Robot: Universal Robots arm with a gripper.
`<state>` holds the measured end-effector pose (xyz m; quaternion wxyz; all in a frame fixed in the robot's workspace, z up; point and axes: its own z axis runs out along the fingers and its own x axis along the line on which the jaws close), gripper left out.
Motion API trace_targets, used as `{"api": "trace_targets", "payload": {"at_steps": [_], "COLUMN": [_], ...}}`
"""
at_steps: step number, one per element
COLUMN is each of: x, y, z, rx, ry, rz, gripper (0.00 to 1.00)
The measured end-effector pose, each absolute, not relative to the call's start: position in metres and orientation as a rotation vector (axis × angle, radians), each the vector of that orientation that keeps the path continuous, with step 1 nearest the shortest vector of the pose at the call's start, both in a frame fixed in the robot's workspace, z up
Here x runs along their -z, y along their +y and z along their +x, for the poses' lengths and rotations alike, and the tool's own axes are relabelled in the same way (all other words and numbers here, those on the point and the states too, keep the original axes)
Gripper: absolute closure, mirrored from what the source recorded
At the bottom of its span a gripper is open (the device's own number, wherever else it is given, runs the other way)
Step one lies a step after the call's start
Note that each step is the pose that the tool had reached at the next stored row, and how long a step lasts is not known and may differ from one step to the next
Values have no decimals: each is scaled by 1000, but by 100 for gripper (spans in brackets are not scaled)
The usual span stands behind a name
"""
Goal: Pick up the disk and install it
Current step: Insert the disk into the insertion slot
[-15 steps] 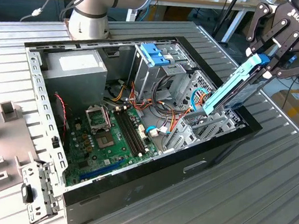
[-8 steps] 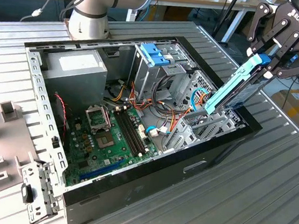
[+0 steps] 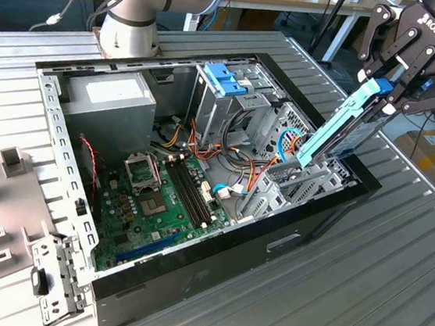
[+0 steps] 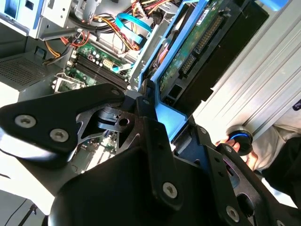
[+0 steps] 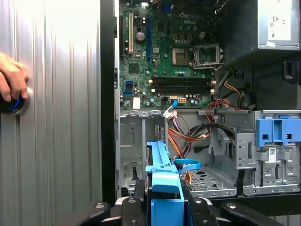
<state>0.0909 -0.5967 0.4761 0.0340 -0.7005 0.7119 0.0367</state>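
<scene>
The disk [image 3: 337, 129] hangs tilted over the front corner of the open computer case [image 3: 212, 280], one end high and the other dipping toward the silver drive bay [image 3: 309, 185] just inside the case's wall; whether that lower end touches the bay cannot be told. A blue plastic side piece runs along its near edge; in the second wrist view its green circuit-board face shows. The gripper [image 3: 388, 92] is clenched on the disk's raised end, a black finger on either side; in the first wrist view the blue side piece juts out from between the fingers [image 5: 138, 190] toward the case's interior.

Deeper inside the case lies the green motherboard [image 3: 158, 203]; coloured cables [image 3: 239, 146] cross between it and the bay. Toward the case's back stands the metal drive cage with its light-blue latch [image 3: 225, 79]; the grey power-supply box [image 3: 111, 100] fills the rear corner next to it. The case rests on a ribbed metal table [image 3: 391, 293]; outside the case's front wall a person's hand [image 5: 11, 77] rests on a round black button [image 5: 9, 106] with a blue ring.
</scene>
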Motion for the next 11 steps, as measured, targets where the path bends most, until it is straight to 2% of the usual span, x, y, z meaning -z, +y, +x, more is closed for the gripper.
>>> {"api": "trace_targets", "payload": {"at_steps": [11], "x": [-476], "y": [-597], "z": [87], "rx": [-113], "ry": [2189], "rz": [-2154], "gripper": [63]}}
